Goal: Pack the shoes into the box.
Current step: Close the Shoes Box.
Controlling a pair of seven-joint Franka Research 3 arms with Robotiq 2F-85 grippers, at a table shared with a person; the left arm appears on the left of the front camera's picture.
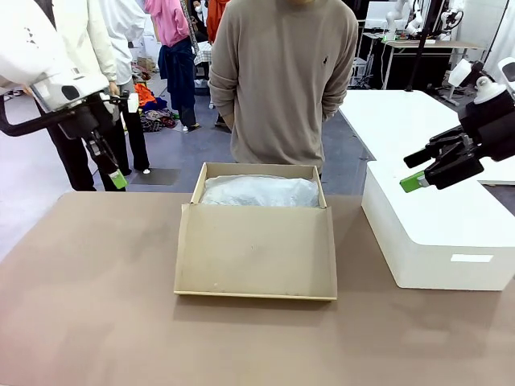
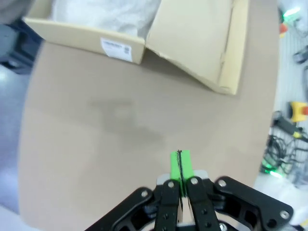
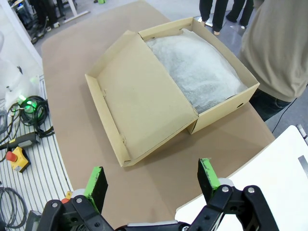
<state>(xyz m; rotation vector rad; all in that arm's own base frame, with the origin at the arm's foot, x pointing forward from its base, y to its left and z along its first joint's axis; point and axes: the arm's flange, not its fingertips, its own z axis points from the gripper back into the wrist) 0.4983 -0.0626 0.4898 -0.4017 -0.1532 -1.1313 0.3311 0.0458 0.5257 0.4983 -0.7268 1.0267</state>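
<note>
Box open at mid-desk, long side across, lid flat toward the robot, tissue hiding any shoes. About midway between both arms: left fingers pressed together, empty; right fingers spread wide, empty, by the white box. Flat brown top on each side.

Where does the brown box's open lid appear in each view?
Front view: the lid lies in the centre, in front of the box.
Left wrist view: the lid is at the top right.
Right wrist view: the lid is left of centre.
Shared landmark: the white tissue paper in the box, just beyond the lid's hinge.
</note>
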